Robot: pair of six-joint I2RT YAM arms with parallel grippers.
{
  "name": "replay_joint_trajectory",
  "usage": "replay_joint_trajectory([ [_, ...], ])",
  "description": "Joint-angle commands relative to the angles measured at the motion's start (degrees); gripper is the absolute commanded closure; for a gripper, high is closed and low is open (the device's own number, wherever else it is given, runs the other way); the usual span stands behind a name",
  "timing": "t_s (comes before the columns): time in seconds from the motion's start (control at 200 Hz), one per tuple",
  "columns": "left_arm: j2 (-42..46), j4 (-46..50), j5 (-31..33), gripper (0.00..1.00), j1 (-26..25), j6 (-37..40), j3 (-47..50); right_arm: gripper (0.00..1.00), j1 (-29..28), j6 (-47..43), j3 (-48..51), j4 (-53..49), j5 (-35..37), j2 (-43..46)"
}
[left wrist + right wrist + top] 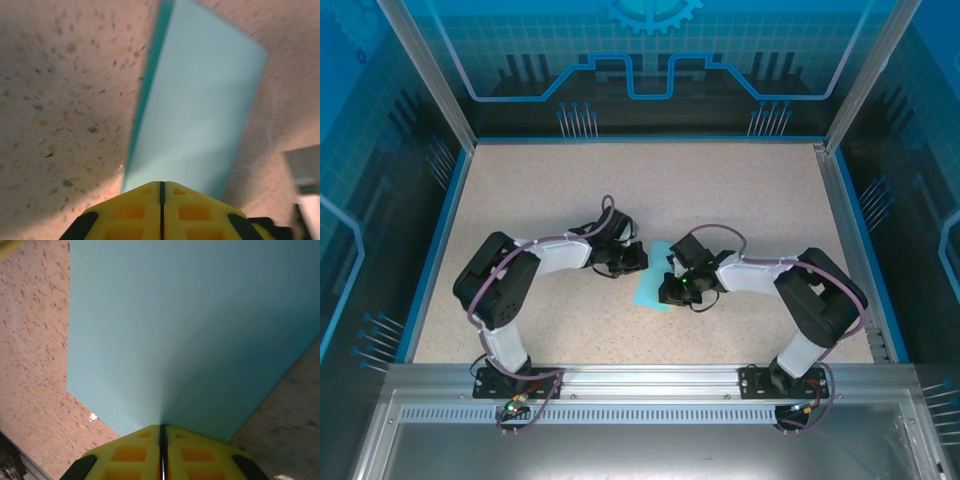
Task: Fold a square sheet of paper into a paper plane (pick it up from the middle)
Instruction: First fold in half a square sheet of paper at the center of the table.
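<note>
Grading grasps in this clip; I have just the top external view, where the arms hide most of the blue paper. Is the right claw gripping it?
Observer: Yes. Its wrist camera shows the right claw shut, the square sheet of paper fanning out from its tips.
Operator: And the other one?
Observer: The left claw is shut too, the sheet running out from its tips.
Operator: Is the paper flat?
Observer: Seemingly not: in the left wrist view a darker teal strip along its left edge suggests it is raised or folded above the speckled table.
</note>
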State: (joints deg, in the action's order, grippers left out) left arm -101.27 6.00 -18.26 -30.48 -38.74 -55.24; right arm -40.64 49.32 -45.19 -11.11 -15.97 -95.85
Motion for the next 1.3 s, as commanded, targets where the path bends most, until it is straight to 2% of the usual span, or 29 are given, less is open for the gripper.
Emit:
replay_joint_trajectory([
  [0.0,6.25,1.76,2.79,0.9,2.93,-0.95,2.33,0.9,-2.64,6.63,-2.5,-1.3,4.96,-3.76],
  [0.125,11.3,0.61,1.49,0.89,5.85,-2.24,7.85,0.9,-4.87,10.33,-6.09,1.9,5.96,-5.87],
  [0.22,14.44,-0.91,-1.11,0.9,6.08,-2.31,11.26,0.9,-5.26,10.63,-7.88,5.8,5.77,-5.36],
  [0.37,16.71,-4.79,-7.28,0.94,5.85,-4.15,14.77,0.9,-2.46,8.68,-6.82,8.64,3.86,-0.82],
  [0.535,18.31,-5.93,-6.83,0.96,2.61,-5.43,15.03,0.91,1.57,5.15,-5.52,9.41,0.6,1.17],
  [0.79,13.75,-7.79,-6.54,1.0,-3.46,-10.14,13.81,1.0,7.35,2.91,-0.01,17.1,-5.78,-1.72],
  [0.975,10.61,-9.04,-5.12,1.0,-7.11,-11.54,11.93,1.0,8.75,-0.58,-0.64,18.44,-9.72,-5.47],
  [1.296,3.89,-9.17,-4.37,1.0,-9.19,-12.38,7.93,1.0,10.93,-3.57,1.9,18.93,-11.65,-6.21],
])
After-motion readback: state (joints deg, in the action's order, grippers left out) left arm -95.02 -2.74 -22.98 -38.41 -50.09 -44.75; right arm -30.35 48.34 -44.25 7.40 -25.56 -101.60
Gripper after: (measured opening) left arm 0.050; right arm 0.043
